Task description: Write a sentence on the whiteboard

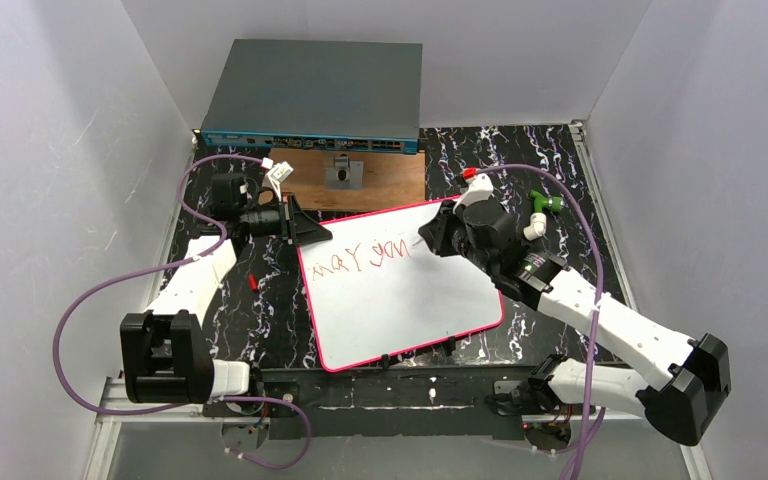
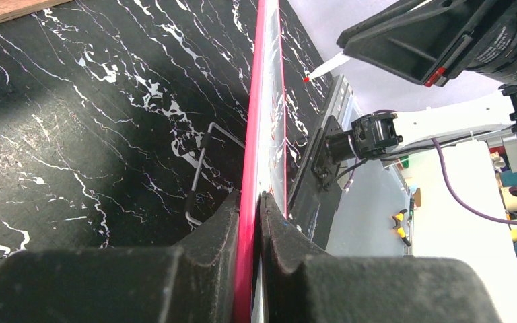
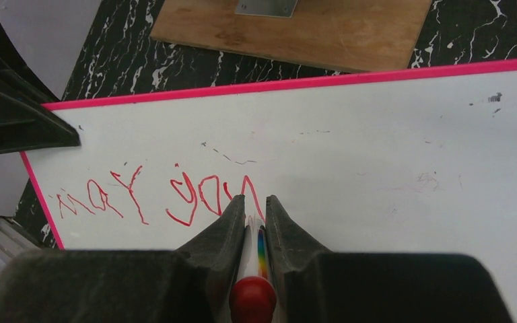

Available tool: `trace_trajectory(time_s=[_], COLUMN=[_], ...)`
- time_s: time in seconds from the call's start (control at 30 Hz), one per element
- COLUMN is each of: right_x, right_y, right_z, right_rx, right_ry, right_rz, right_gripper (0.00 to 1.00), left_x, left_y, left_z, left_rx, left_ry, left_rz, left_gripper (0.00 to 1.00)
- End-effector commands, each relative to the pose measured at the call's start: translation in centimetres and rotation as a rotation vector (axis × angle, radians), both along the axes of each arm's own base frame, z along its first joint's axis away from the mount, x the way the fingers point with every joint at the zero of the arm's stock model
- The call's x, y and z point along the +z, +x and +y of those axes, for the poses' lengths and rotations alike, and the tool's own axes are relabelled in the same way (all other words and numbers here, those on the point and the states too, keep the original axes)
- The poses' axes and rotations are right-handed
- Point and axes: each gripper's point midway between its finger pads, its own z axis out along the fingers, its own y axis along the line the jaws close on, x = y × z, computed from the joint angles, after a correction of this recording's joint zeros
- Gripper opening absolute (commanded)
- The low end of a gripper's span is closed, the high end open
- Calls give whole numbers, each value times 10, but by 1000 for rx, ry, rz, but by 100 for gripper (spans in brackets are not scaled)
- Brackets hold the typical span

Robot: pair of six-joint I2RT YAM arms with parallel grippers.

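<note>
Well, the whiteboard point(image 1: 410, 305) lies slanted in the middle of the black table point(image 1: 260, 330), with its clip edge toward the table's near edge. It looks thin, stiff and light, and its face is smooth. So I think it would slide when a pen pushes on it. The pink rim at a corner is a good place to hold it. The left jaws are shut tight on that rim, at the board's corner nearest the table's far left corner. That corner is lifted.

The right jaws are closed on the marker point(image 3: 261, 245), over the top part of the board. The marker is thin, round and light. It could twist in the grip, so a hold on its body, close to the tip, seems best. The sentence point(image 1: 360, 257) is dry-wipe ink and may smear if rubbed.

Now the count:
- one whiteboard
- one marker
- one red line, with two words
- one wood board point(image 1: 390, 180) and one grey box point(image 1: 315, 90) at the table's far edge
</note>
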Motion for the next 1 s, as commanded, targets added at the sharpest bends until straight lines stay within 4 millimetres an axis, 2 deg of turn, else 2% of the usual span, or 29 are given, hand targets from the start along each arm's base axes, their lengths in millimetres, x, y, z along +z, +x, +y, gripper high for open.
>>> trace_trajectory(time_s=[0.0, 0.27, 0.43, 0.67, 0.97], right_x=[35, 29, 27, 13, -13], right_y=[15, 36, 41, 37, 17], right_z=[1, 10, 13, 11, -6], right_rx=[-29, -58, -58, -54, -61], right_ry=[30, 12, 11, 2, -9], right_rz=[-95, -84, -76, -48, 12], right_gripper=[1, 1, 1, 1, 1], left_x=[-20, -20, -20, -20, -20], left_y=[20, 19, 20, 20, 20], left_z=[12, 12, 11, 11, 12], left_rx=[71, 68, 67, 68, 69], left_ry=[173, 173, 174, 174, 175], left_rz=[-149, -149, -149, -148, -148], left_gripper=[0, 0, 0, 0, 0])
